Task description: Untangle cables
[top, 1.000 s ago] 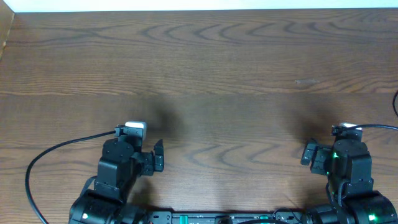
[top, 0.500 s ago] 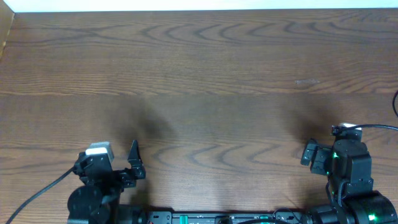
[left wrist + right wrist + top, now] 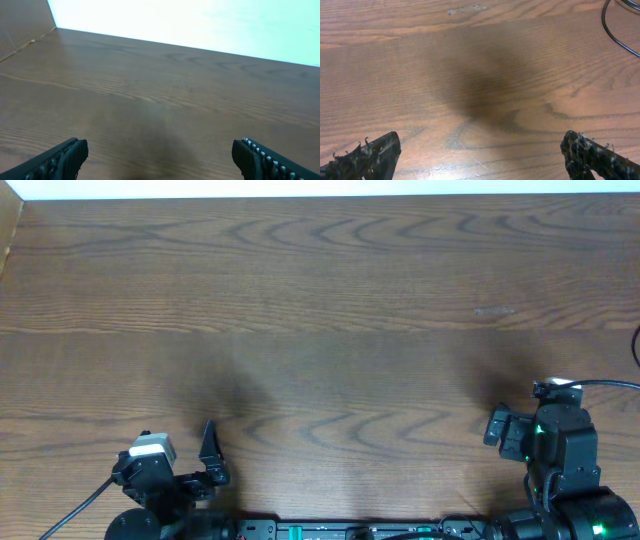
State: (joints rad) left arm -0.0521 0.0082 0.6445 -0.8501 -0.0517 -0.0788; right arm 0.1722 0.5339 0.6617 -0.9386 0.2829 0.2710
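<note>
Near the table's point(image 3: 320, 280) front edge, the left gripper point(image 3: 159, 157) sits by the left corner and the right gripper point(image 3: 480, 157) by the right corner, both spread wide, holding nothing. By the right edge curves a thin black cord point(image 3: 605, 29); I cannot tell if it is a task one.
</note>
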